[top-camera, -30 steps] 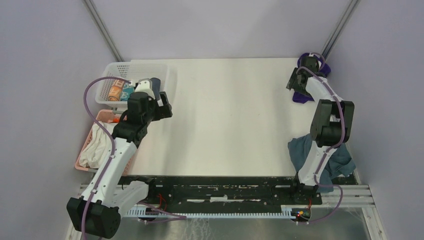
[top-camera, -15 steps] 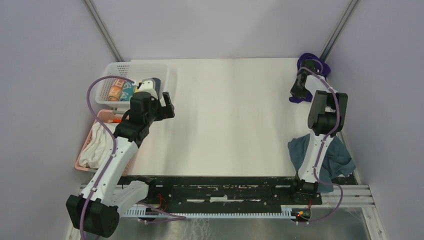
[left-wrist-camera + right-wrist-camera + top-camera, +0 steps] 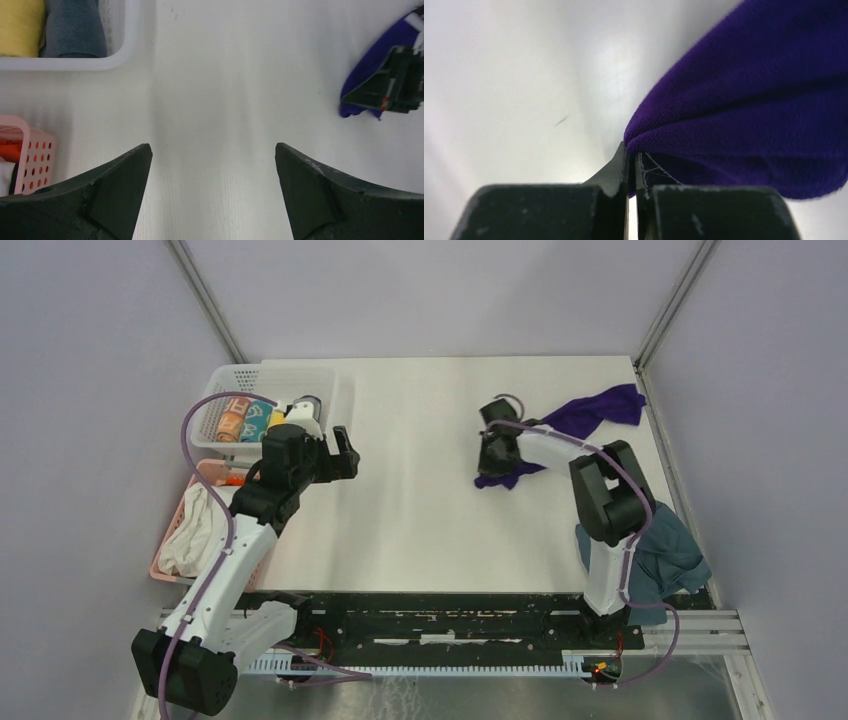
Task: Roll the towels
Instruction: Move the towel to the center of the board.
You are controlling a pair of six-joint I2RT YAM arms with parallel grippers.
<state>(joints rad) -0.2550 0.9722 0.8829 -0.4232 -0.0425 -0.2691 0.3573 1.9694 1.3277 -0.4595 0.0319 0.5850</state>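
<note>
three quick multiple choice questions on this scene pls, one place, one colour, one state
1. Where does the grey towel lie? A beside the right arm's base; B in a basket; C on the floor.
2. What colour is the towel pinched by the right hand? A purple; B yellow; C white.
3. How is the left hand? A shut on cloth; B shut, empty; C open, empty.
Answers: A, it lies bunched by that base; A, the purple towel sits between shut fingers; C, its fingers stand wide over bare table.

My right arm [image 3: 600, 502] covers part of the grey towel [image 3: 670, 555]; in the right wrist view the purple towel [image 3: 749, 100] runs off the frame's right edge
</note>
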